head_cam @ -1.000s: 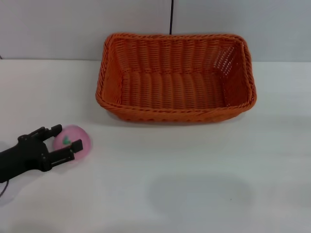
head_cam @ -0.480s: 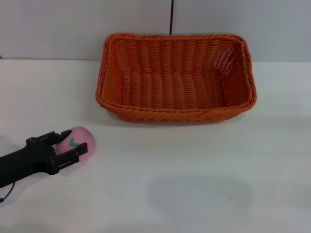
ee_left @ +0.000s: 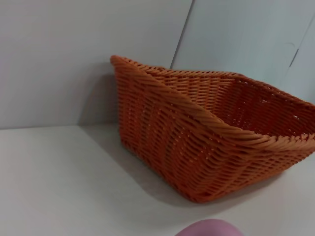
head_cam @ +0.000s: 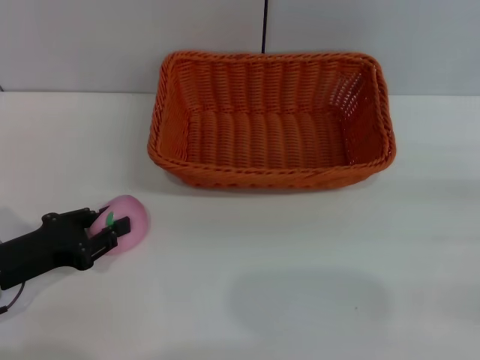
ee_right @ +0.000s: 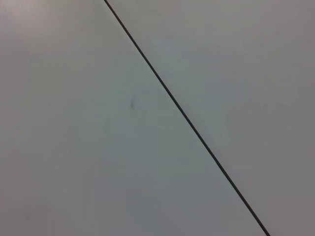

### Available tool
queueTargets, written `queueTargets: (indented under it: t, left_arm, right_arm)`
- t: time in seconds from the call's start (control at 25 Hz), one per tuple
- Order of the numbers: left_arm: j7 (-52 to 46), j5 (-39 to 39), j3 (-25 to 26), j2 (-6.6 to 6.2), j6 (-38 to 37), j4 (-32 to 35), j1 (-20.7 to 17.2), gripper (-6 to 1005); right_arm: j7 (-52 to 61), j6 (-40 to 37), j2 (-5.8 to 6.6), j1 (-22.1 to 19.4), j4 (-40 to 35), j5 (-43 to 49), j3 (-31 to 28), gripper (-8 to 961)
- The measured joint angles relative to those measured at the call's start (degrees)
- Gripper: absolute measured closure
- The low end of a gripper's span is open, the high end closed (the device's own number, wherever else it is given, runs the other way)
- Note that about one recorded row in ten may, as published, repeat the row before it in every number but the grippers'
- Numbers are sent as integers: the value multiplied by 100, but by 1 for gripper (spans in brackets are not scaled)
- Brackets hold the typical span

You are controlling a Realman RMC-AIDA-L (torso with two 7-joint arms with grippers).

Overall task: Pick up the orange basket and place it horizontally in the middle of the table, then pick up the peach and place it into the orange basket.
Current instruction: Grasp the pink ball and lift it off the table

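Note:
The orange basket (head_cam: 264,177) stands empty, long side across, at the back middle of the white table (head_cam: 315,247); the left wrist view shows its corner and woven side (ee_left: 187,147) close ahead. The pink peach (head_cam: 129,216), green leaf mark facing the arm, rests on the table at the front left, well short of the basket. My left gripper (head_cam: 107,227) lies low on the table, its black fingers closing on the peach's near side. Only the top of the peach (ee_left: 206,230) peeks into the left wrist view. The right gripper is out of view.
A grey wall with a dark vertical seam (head_cam: 265,26) rises right behind the basket. The right wrist view shows only that plain wall and a dark line (ee_right: 182,113). White tabletop stretches in front of and to the right of the basket.
The left gripper's fingers, spread wide around the peach a second ago, have closed in on it. The peach has shifted slightly to the right. The basket has not moved.

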State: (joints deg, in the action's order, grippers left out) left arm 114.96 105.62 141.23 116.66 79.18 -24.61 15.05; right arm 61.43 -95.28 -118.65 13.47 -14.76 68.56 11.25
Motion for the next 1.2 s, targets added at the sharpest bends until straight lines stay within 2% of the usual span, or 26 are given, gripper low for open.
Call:
queueTargets:
  t: [0.16,0.36,1.2]
  left_arm:
    - [-2,2,-17,-1,0,0,0,649]
    - [-13,2,-26,-6,1,1,5,698]
    - [-42,2,-34,-12,40,0,15,851]
  right_arm:
    - [0,0,0,3,0,-1,0,409]
    - [0,0,0,6,0,-1,0,409]
    - [0,39,0,24,0,-1,11,408]
